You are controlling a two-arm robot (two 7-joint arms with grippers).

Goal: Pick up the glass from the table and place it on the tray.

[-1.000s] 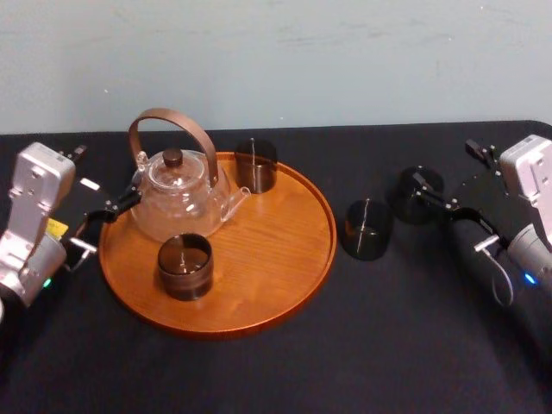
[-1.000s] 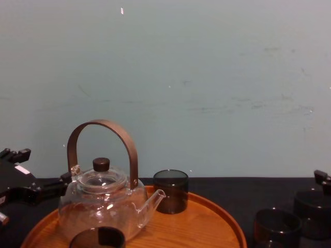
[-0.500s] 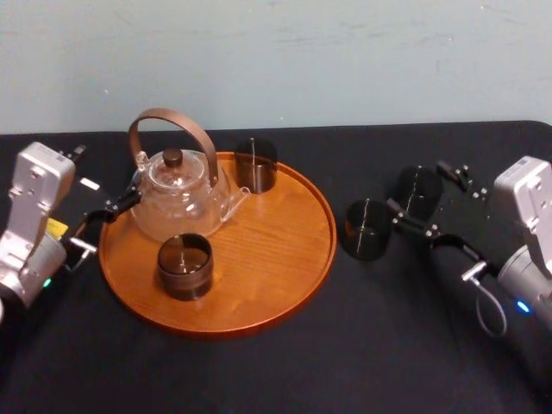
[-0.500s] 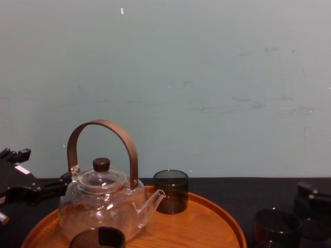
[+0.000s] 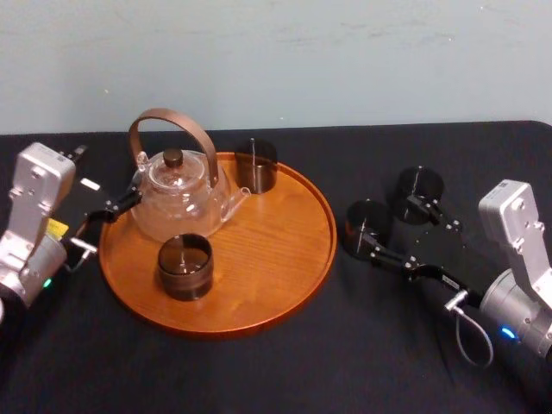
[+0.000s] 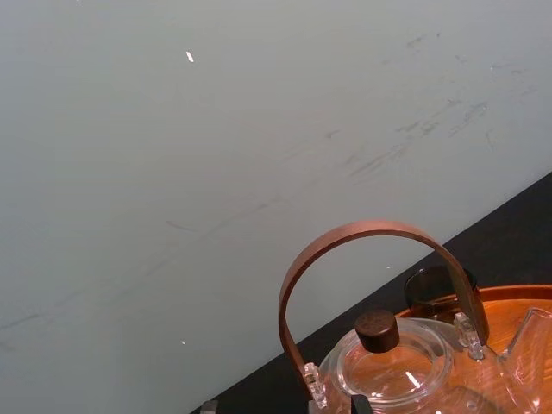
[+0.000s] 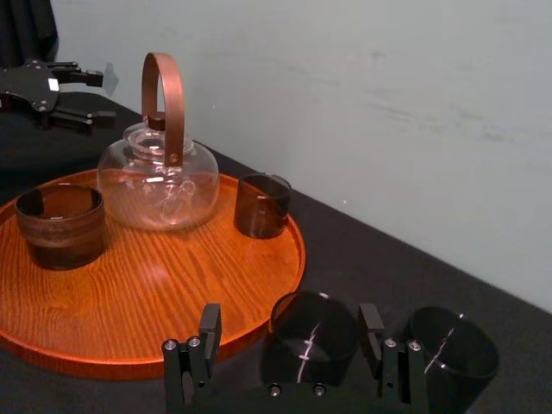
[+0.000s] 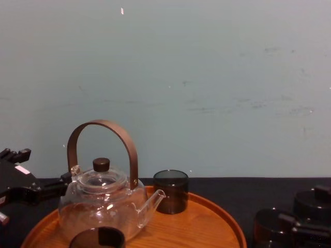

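Smoky glass (image 7: 315, 332) stands near the open right pincer's (image 7: 291, 317) jaws, second glass (image 7: 450, 349) just beside.

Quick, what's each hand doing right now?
Left gripper: fingers open, empty, beside the tray.
Right gripper: fingers open near a glass on the table.

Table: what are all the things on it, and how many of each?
table: one, black, under everything
tray: one, orange-brown, on the table
teapot: one, clear glass with brown handle, back left of the tray
glasses on the tray: two, dark smoky, front and back of the tray
glasses on the table: two, dark smoky, right of the tray
wall: one, pale blue-green, behind the table
left gripper: one, black, beside the teapot, jaws open
right gripper: one, black, jaws open close to the table glass nearer the tray
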